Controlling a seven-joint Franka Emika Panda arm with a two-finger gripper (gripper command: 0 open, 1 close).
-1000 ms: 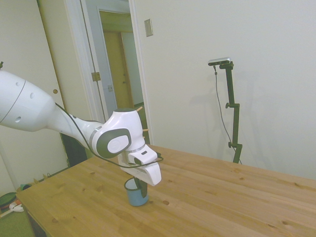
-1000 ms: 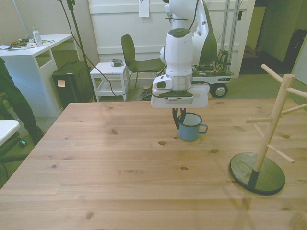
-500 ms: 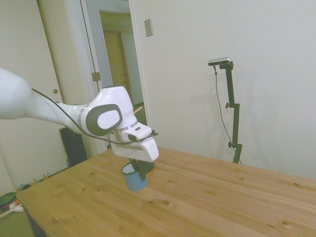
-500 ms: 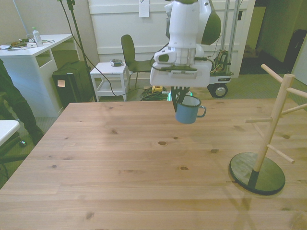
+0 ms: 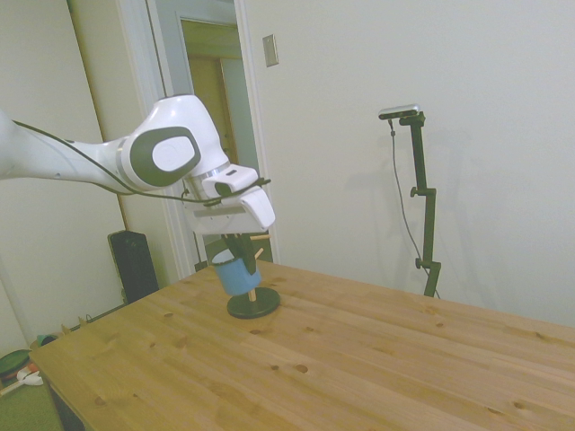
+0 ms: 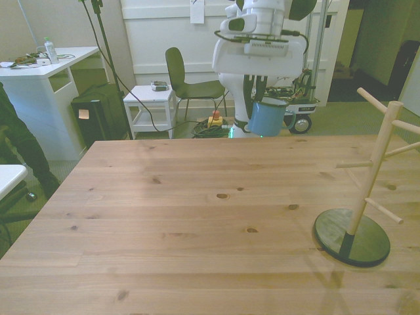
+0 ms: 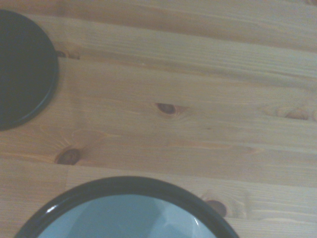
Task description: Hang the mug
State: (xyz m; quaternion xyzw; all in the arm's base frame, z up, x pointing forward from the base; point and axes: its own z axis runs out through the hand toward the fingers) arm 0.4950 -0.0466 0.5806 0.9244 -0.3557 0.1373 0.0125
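**Mug held in the air above the worktop**

The small light-blue enamel mug with a dark rim (image 6: 265, 118) is hanging tilted in the air, well clear of the wooden plank worktop (image 6: 197, 223), with the white arm's pincer (image 6: 256, 88) clamped on its rim. In the wrist view its pale inside (image 7: 124, 218) is showing nothing in it. The wooden peg rack on a round black base (image 6: 357, 197) is standing at the front view's right, well apart from the mug. A dark chair (image 6: 187, 82) and a small white side table (image 6: 149, 105) are standing beyond the worktop.
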